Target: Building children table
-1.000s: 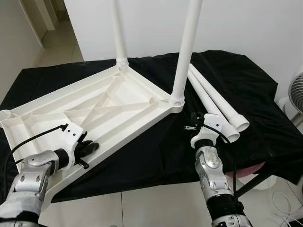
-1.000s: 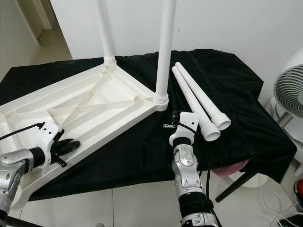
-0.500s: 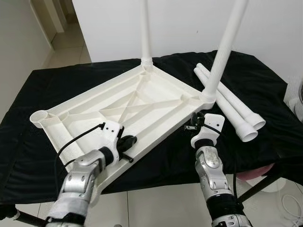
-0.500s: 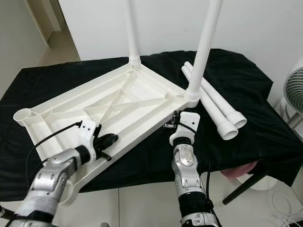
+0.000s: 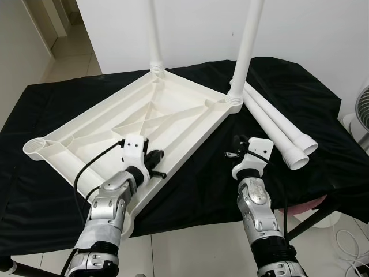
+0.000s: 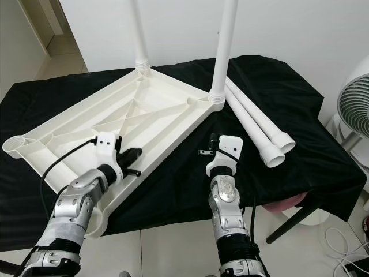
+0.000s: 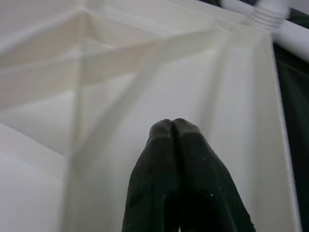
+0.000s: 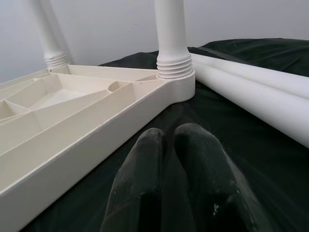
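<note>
**Two legs in, two loose: tabletop lies upside down on the cloth**

The white plastic tabletop (image 5: 138, 124) lies underside up on the black-draped table (image 5: 52, 196), its ribbing exposed. Two legs are seated: the far leg (image 5: 154, 34) at 12 o'clock and the near-right leg (image 5: 248, 40) at 1 o'clock. Two spare legs (image 5: 277, 130) lie together on the cloth at 2 o'clock, just beside that corner. An empty socket (image 5: 34, 146) waits at 9 o'clock.

The left gripper (image 5: 154, 158) is moving over the tabletop's near rim at 7 o'clock, fingers pressed together around nothing. The right gripper (image 5: 236, 147) hovers above the cloth at 5 o'clock, between rim and spare legs, fingers likewise closed and empty.

The moulded top looks light and stiff but smooth, likely to slide on cloth; its rim or ribs offer the best purchase. The tubular legs would roll, so each is probably best taken mid-shaft.
</note>
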Robot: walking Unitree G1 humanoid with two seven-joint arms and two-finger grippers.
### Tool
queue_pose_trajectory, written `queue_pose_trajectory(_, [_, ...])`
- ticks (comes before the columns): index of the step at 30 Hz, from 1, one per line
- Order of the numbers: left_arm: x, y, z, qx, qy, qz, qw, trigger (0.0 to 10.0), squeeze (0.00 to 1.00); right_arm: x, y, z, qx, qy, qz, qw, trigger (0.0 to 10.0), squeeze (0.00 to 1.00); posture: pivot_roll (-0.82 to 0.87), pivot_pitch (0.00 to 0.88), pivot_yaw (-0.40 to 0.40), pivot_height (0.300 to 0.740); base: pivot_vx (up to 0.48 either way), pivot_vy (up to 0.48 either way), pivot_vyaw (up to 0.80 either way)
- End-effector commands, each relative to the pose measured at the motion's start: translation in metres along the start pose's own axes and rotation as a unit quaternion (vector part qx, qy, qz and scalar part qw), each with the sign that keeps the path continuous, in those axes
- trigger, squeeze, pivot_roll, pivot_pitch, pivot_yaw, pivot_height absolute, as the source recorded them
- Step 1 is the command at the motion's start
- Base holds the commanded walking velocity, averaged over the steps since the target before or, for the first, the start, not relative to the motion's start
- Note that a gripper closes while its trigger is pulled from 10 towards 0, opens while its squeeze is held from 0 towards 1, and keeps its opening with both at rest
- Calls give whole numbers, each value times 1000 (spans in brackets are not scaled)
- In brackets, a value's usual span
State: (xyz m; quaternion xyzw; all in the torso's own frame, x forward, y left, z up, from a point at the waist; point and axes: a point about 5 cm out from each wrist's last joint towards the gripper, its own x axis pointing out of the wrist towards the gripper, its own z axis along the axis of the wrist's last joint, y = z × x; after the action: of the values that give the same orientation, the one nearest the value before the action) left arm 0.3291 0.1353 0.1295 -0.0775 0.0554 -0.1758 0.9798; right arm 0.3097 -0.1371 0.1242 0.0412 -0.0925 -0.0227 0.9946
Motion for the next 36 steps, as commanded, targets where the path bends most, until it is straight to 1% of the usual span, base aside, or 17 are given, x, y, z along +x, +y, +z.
queue_pose_trajectory(1, [-5, 22, -7, 1, 13, 175, 985, 10000, 0, -2, 3, -2, -1, 7, 6, 1000, 10000, 0, -93, 0, 87, 740, 0, 0, 0])
queue_pose_trajectory(3, [-4, 15, -8, -10, 8, 151, 988, 10000, 0, -3, 4, -2, -1, 8, 7, 1000, 10000, 0, -95, 0, 85, 740, 0, 0, 0])
queue_pose_trajectory(4, [-3, 4, -6, -7, -2, 108, 994, 10000, 1000, -4, 4, -3, -2, 8, 8, 1000, 10000, 0, -94, 0, 83, 740, 0, 0, 0])
queue_pose_trajectory(5, [-3, -4, -4, -5, -10, 77, 997, 10000, 1000, -4, 4, -3, -2, 9, 8, 1000, 10000, 0, -94, 0, 83, 740, 0, 0, 0])
queue_pose_trajectory(6, [-3, -4, -4, -5, -10, 77, 997, 10000, 1000, -4, 4, -3, -2, 9, 8, 1000, 10000, 0, -94, 0, 83, 740, 0, 0, 0])
queue_pose_trajectory(7, [-3, -13, -4, -7, -9, 41, 999, 10000, 1000, -4, 4, -3, -2, 9, 9, 1000, 10000, 0, -94, 0, 81, 740, 0, 0, 0])
queue_pose_trajectory(8, [-5, -21, -1, 14, -12, 13, 1000, 10000, 1000, -5, 4, -3, -2, 10, 9, 1000, 10000, 0, -93, 0, 81, 740, 0, 0, 0])
queue_pose_trajectory(10, [-5, -21, -1, 14, -12, 13, 1000, 10000, 1000, -5, 4, -3, -2, 10, 9, 1000, 10000, 0, -93, 0, 81, 740, 0, 0, 0])
queue_pose_trajectory(11, [-7, -27, 1, 22, -14, -18, 1000, 10000, 0, -5, 4, -3, -3, 11, 10, 1000, 10000, 0, -93, 0, 81, 740, 0, 0, 0])
queue_pose_trajectory(13, [-11, -30, 7, 33, -21, -58, 998, 10000, 0, -5, 4, -4, -4, 13, 12, 1000, 10000, 0, -83, 0, 76, 740, 0, 0, 0])
queue_pose_trajectory(16, [-17, -29, 14, 55, -31, -87, 994, 10000, 0, -5, 5, -4, -4, 15, 14, 1000, 10000, 0, -83, 0, 76, 740, 0, 0, 0])
queue_pose_trajectory(19, [-27, -24, 20, 74, -27, -112, 991, 10000, 0, -6, 6, -5, -5, 16, 17, 1000, 10000, 0, -74, 0, 72, 740, 0, 0, 0])
queue_pose_trajectory(22, [-40, -16, 24, 112, -12, -162, 980, 10000, 0, -6, 6, -5, -6, 16, 19, 1000, 10000, 0, -69, 0, 68, 740, 0, 0, 0])
queue_pose_trajectory(28, [-46, -10, 23, 131, 5, -183, 974, 10000, 0, -5, 6, -5, -8, 17, 21, 1000, 10000, 0, -62, 0, 63, 740, 0, 0, 0])
queue_pose_trajectory(31, [-55, 15, 20, 154, 43, -197, 967, 10000, 0, -5, 4, -5, -12, 17, 24, 999, 10000, 0, -64, 0, 56, 740, 0, 0, 0])
queue_pose_trajectory(32, [-55, 15, 20, 154, 43, -197, 967, 10000, 0, -5, 4, -5, -12, 17, 24, 999, 10000, 0, -64, 0, 56, 740, 0, 0, 0])
queue_pose_trajectory(36, [-60, 33, 18, 174, 70, -190, 964, 10000, 0, -5, 1, -5, -16, 18, 25, 999, 10000, 0, -63, 0, 48, 740, 0, 0, 0])
